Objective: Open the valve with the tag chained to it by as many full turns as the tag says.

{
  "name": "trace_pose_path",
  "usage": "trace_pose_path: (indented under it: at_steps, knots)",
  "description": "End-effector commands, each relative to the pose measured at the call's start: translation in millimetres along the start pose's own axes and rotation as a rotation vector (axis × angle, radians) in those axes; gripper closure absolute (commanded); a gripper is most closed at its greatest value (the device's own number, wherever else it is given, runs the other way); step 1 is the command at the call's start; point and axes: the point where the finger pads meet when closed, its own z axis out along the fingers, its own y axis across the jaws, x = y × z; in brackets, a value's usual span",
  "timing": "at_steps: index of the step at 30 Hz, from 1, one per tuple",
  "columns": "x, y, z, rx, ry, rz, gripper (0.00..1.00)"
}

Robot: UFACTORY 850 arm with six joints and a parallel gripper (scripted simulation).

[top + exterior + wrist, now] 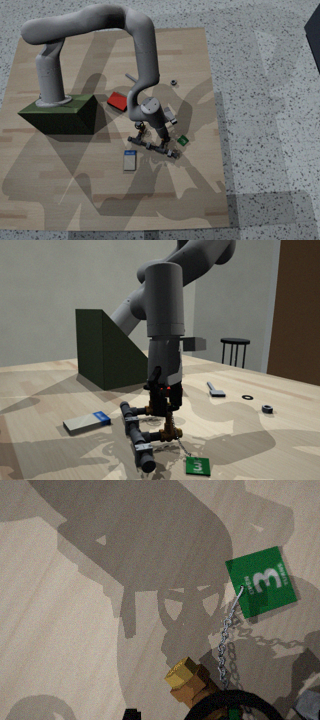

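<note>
Tagged valve [162,140] [168,432] [187,680] sits on the nearer end of the pipe [142,142] [136,435] in the exterior view, with the gripper [166,138] [169,405] [160,716] right down around its handwheel. Fingers are wide apart, nothing clamped. From the top, the arm [146,51] [165,299] hides most of that; the wrist view reads the green tag [183,140] [198,466] [261,582] best: "3", open, turns.

Speckled floor [258,116] shows up only from above, the black stool [235,341] only in the exterior. Pale wood tabletop [64,186] [38,384] [30,580], loads of shadows.

Biggest thing on it is the dark green pedestal [67,124] [90,348], well away from the pipe. Then there's a white-and-blue box [129,161] [84,423] near the pipe, a red box [117,101] [167,391], the other valve [139,128] [148,409] just beside the gripper, a nut [172,81] [267,409] and a flat black washer [247,398].
</note>
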Motion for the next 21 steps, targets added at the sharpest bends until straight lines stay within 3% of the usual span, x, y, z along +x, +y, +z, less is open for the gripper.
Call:
trace_pose_path:
  at_steps: [1,3,4,18,20,21]
  knots:
    - [0.8,0.6,-0.7,0.006,-0.021,0.278,0.00]
    - [0.8,0.6,-0.7,0.006,-0.021,0.278,0.00]
    - [0.8,0.6,-0.7,0.004,-0.021,0.429,0.00]
    - [0.8,0.6,-0.7,-0.019,0.009,1.098,0.00]
    - [0.8,0.6,-0.7,-0.019,0.009,1.098,0.00]
    - [0.8,0.6,-0.7,-0.020,0.009,1.247,0.00]
